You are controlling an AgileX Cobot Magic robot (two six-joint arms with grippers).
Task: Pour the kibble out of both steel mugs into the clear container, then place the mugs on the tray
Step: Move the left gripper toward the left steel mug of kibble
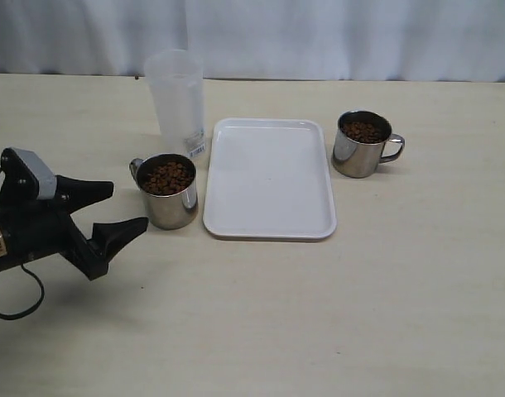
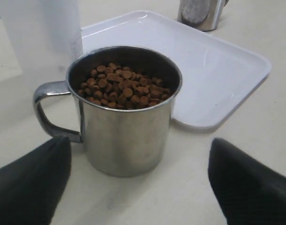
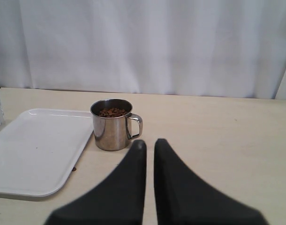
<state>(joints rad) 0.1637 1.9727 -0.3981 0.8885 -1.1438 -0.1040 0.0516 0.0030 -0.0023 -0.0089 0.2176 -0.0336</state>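
Just beyond spread left hand [image 1: 129, 205], full steel mug [image 1: 170, 192], apart

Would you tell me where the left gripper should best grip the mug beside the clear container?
Probably the mug by its round body, below the rim, from the side of the open left gripper: it stands upright, holding kibble, its handle jutting sideways.

The exterior view looks down from high up, facing the tabletop [image 1: 319, 314], with the tray [image 1: 269, 178] in the middle and a white curtain [image 1: 319, 37] behind it. The left wrist view sits low, very near the left mug [image 2: 126, 126] beside the tray, and faces across the tray. The right wrist view sits low and farther back, facing the right mug [image 3: 112, 129] and the curtain. All three views share the tray and the right mug.
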